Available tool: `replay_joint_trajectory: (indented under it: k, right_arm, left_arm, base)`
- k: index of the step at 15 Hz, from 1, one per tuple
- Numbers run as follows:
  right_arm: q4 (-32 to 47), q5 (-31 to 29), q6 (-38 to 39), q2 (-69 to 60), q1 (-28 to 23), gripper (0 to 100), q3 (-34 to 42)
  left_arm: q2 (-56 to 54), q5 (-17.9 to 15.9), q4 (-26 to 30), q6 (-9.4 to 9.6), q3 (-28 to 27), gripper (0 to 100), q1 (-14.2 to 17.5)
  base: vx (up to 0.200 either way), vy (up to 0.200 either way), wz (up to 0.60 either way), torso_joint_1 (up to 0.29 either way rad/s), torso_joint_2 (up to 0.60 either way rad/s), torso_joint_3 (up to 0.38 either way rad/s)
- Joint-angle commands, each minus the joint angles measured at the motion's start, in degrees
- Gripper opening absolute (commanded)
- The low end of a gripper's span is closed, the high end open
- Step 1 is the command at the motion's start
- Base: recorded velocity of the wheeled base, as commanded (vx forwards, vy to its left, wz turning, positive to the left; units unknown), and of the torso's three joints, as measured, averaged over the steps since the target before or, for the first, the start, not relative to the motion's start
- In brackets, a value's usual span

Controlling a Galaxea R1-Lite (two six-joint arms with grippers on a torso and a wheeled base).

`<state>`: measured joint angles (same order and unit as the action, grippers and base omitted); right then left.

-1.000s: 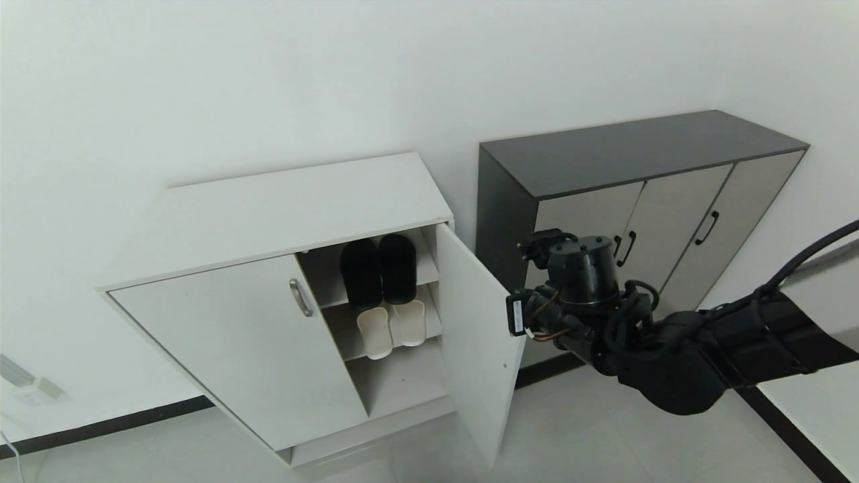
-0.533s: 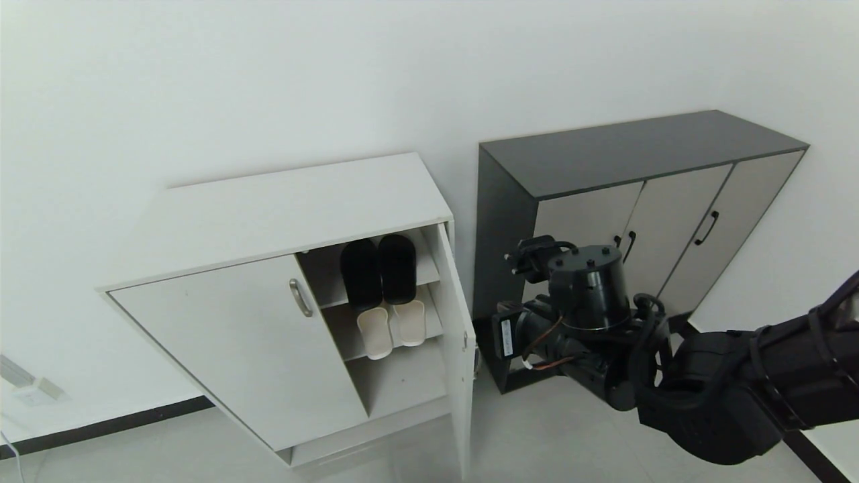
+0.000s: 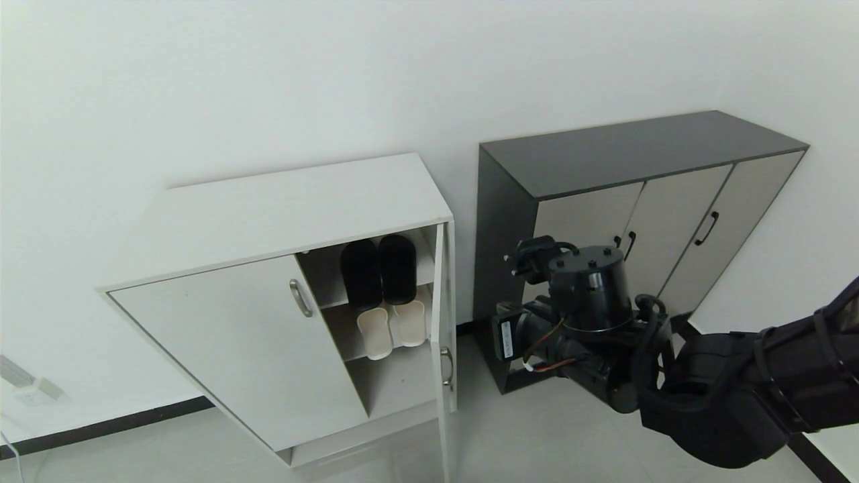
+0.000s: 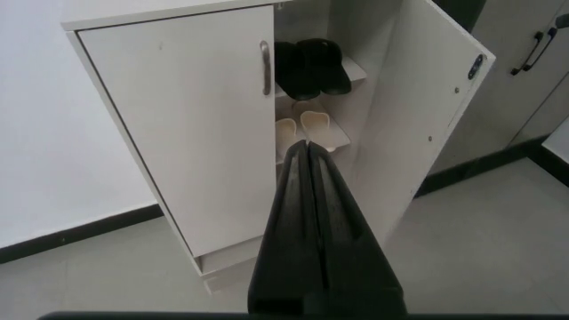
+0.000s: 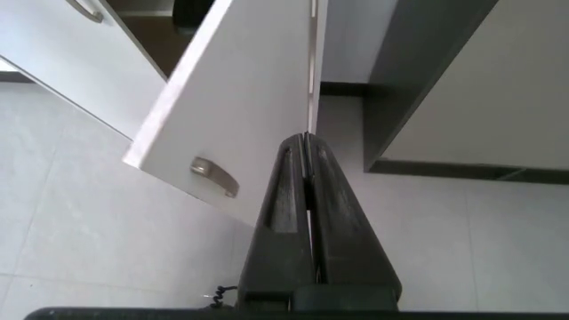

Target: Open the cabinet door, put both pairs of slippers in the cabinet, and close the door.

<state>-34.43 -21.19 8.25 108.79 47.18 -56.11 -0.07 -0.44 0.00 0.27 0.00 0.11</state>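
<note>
Pushing flat white cabinet door (image 3: 439,302) closer to shut than a second ago, black right gripper (image 5: 308,142) pinched closed, maybe touching it. Black slippers (image 3: 379,272) and cream slippers (image 3: 392,329) inside; only closing left.

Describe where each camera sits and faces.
Head view: on the head, looking forward and down at the white cabinet, its open door and a dark cabinet; right arm shows.
Left wrist view: on the left wrist, facing the slippers inside; shut left end effector shows.
Right wrist view: on the right wrist, looking down at the door and floor; shut right end effector shows.
Shared: all three see the door.
</note>
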Motion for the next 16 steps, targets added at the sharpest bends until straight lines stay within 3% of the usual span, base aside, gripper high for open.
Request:
replay_joint_trajectory:
  k: [1, 9, 16]
  right_arm:
    - [-0.1, 0.1, -0.1, 0.0, -0.1, 0, 0.4]
    - [-2.0, 1.5, -0.1, 0.0, -0.7, 0, 1.1]
    - [-0.3, 0.5, -6.3, -2.7, -6.3, 0, 2.1]
  left_arm:
    - [0.1, 0.0, 0.0, 0.0, 0.0, 0, 0.1]
    - [0.1, 0.0, 0.0, -0.09, 0.0, 0, 0.1]
    - [0.1, 0.0, 0.0, -0.09, 0.0, 0, 0.1]
  base:
    - [0.0, 0.0, 0.6, -0.002, 0.0, 0.007]
    - [0.0, 0.0, 0.07, 0.0, 0.0, 0.0]
    - [0.0, 0.0, 0.0, 0.0, 0.0, 0.0]
